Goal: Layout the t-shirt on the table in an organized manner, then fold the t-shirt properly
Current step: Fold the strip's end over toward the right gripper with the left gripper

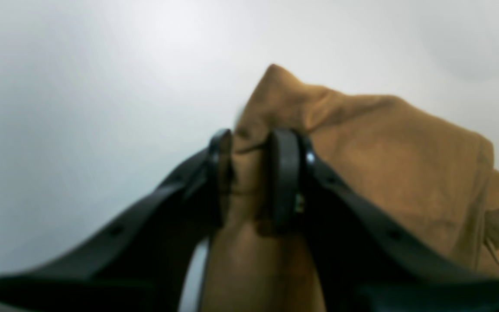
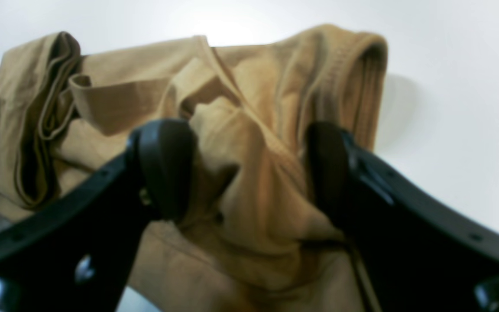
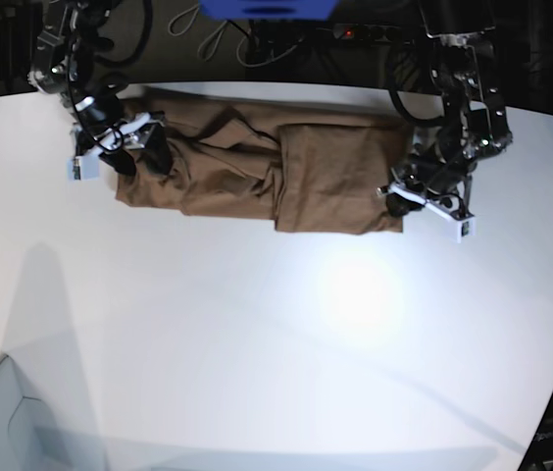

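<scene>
The shirt (image 3: 257, 177) lies bunched in a long strip near the table's (image 3: 257, 343) far edge. Our left gripper (image 1: 251, 182) is part open astride a fold at one end, not yet closed on it; our right gripper (image 2: 249, 169) stands wide, jaws straddling rumpled cloth by the ribbed collar without pinching it. The fabric looks soft, light and limp, so we judge hems and shoulder seams the best holds.

The counter (image 3: 257, 334) in front of the t-shirt (image 3: 257, 177) is bare and passable for my fingers. The shirt's bunched folds block the back strip between my two arms.
</scene>
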Available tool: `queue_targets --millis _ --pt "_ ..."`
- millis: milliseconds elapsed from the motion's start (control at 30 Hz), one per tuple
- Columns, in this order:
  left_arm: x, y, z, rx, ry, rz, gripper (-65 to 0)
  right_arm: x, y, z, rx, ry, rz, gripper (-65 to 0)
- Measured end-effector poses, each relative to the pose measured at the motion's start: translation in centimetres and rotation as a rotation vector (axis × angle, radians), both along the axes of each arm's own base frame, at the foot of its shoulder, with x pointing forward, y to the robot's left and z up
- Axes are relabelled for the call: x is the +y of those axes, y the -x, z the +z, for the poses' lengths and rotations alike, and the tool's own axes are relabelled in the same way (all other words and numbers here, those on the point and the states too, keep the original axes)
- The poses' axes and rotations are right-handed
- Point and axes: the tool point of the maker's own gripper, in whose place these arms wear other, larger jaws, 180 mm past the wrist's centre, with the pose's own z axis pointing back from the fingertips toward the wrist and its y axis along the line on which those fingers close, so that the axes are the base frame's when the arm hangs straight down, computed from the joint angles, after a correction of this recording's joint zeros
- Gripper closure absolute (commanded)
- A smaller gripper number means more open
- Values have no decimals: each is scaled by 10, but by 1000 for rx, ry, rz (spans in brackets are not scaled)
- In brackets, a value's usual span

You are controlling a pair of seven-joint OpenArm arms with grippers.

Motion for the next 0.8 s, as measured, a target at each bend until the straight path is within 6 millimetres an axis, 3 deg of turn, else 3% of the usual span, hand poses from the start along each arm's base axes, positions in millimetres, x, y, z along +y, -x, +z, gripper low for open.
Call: queue_targets --millis 200,400,600,733,800 --pt "1 2 2 -2 -2 0 -151 -2 1 -1 3 12 24 -407" --pt "2 7 7 0 -24 -11 -151 -1 0 -3 10 17 27 -267" --pt "3 7 9 -5 -26 -7 -151 33 0 -10 18 -41 104 -127" --pt "3 7 9 -4 -26 -7 -151 34 1 -9 26 -22 124 -4" --pt "3 6 9 -6 -26 -8 -151 34 0 -5 30 10 147 0"
